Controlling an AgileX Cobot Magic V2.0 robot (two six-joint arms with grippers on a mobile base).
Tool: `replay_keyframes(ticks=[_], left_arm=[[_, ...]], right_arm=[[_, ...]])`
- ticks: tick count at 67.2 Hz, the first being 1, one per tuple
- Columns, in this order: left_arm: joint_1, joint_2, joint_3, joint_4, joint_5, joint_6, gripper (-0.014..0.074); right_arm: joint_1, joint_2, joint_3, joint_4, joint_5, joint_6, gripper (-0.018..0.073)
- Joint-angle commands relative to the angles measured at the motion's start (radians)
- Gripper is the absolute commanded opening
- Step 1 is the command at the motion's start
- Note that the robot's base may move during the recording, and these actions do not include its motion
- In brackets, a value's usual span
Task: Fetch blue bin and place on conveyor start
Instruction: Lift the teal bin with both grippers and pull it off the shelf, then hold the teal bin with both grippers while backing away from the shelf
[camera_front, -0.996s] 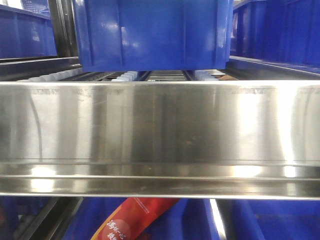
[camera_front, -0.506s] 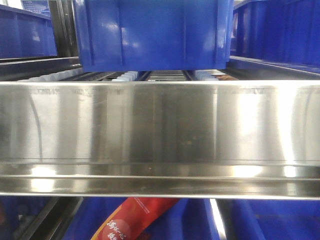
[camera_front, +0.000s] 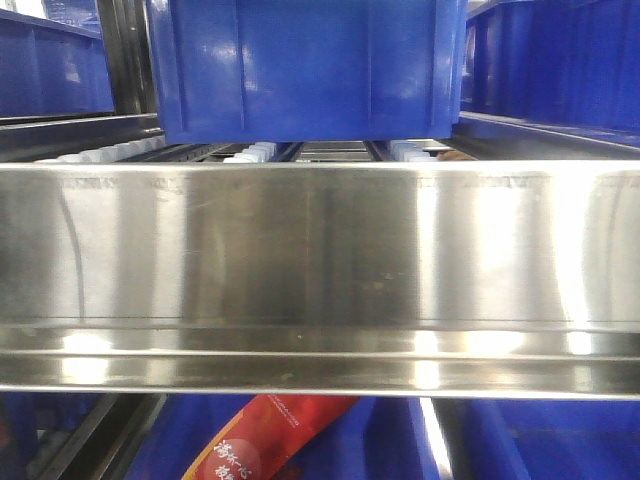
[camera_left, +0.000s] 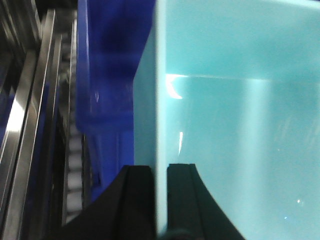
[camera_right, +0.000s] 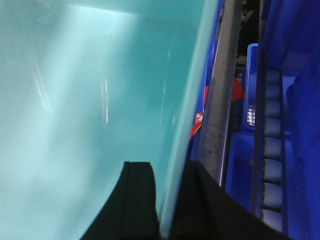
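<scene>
The light turquoise blue bin (camera_left: 235, 125) fills most of the left wrist view and also most of the right wrist view (camera_right: 85, 100). My left gripper (camera_left: 160, 172) is shut on the bin's left wall, one black finger inside and one outside. My right gripper (camera_right: 170, 172) is shut on the bin's right rim in the same way. The bin does not show in the front view. The conveyor start is out of view.
A shiny stainless-steel shelf rail (camera_front: 320, 270) spans the front view close ahead. A dark royal-blue bin (camera_front: 305, 65) sits on rollers above it; more dark blue bins flank it. A red packet (camera_front: 265, 440) lies below the rail. Dark blue bins (camera_left: 107, 90) and rollers (camera_right: 272, 165) stand beside the turquoise bin.
The reflections on the steel rail have shifted slightly; the dark blue bin and the rail stay in the same place in the front view.
</scene>
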Motion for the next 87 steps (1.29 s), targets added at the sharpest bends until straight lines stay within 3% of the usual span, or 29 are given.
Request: replay_keyframes(ticks=[1,26,87], left_arm=[[0.005,-0.009,-0.013,0.009,-0.127,0.001,-0.0111],[0.005,-0.009,-0.013,0.009,-0.234,0.001,-0.0111],[0.005,-0.009,-0.013,0.009,-0.236,0.001,-0.0111]], right_arm=[[-0.007,-0.008,-0.009,-0.018,-0.001,-0.020,-0.0153],[-0.007,-0.008,-0.009,-0.018,-0.001,-0.020,-0.0153],[-0.007,-0.008,-0.009,-0.018,-0.018,-0.020,-0.0153]])
